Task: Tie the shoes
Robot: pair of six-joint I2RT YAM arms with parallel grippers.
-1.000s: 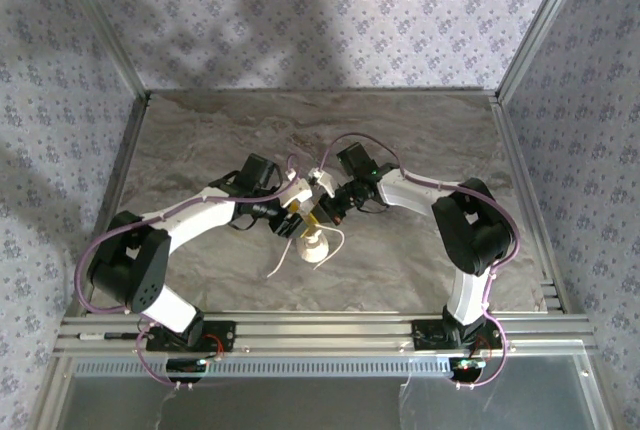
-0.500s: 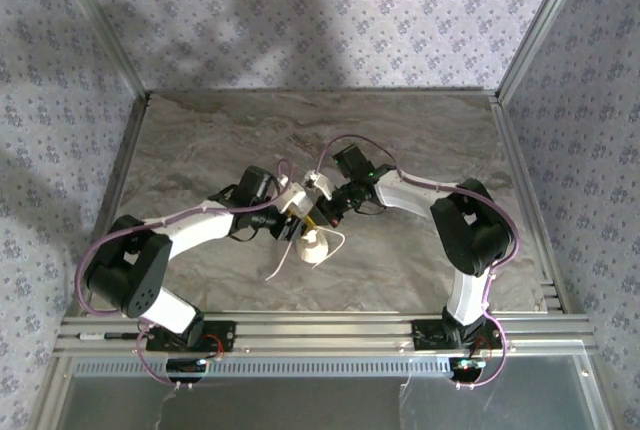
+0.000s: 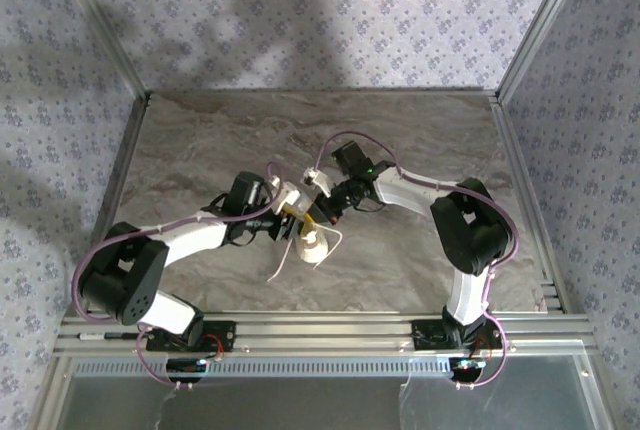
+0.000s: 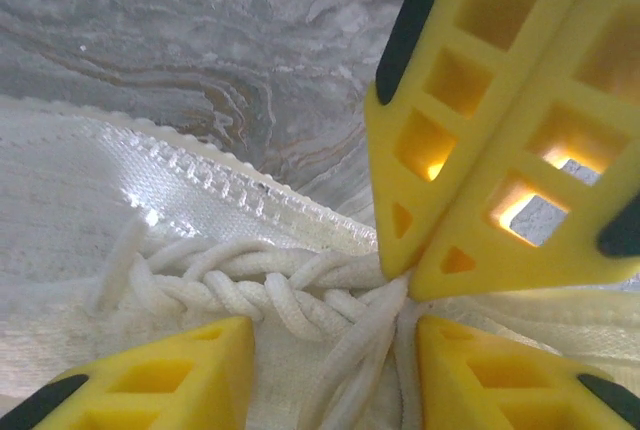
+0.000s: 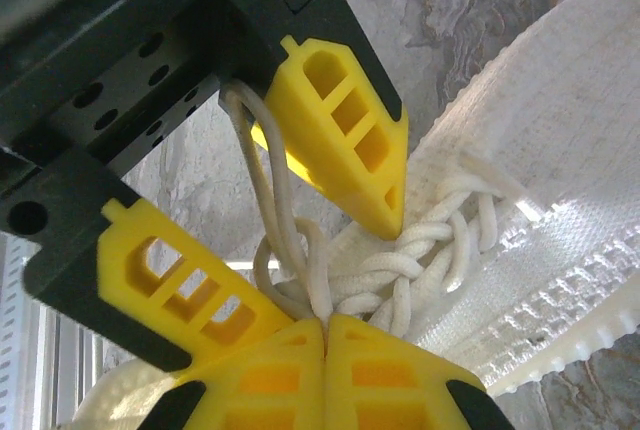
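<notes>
The small white shoe (image 3: 312, 245) lies mid-table, heel toward me, its woven upper (image 4: 90, 200) and twisted white laces (image 4: 270, 290) close under the left wrist camera. My left gripper (image 4: 335, 350) stands open over the lacing, lace strands running up between its yellow fingers (image 4: 150, 380). My right gripper (image 5: 325, 325) is shut on a lace strand at the knot (image 5: 330, 280). Its closed tips (image 4: 402, 278) touch the laces opposite the left gripper (image 5: 345, 275). From above, both grippers (image 3: 292, 218) (image 3: 318, 215) meet over the shoe's tongue end.
Loose lace ends trail onto the marbled table (image 3: 200, 140), one to the front left (image 3: 278, 265), one curling right (image 3: 335, 240). Metal frame rails (image 3: 320, 335) edge the front, and patterned walls enclose the other three sides.
My left gripper's jaws have narrowed around the laces, and its wrist has slid a little left and nearer. The right gripper stays shut in place.
</notes>
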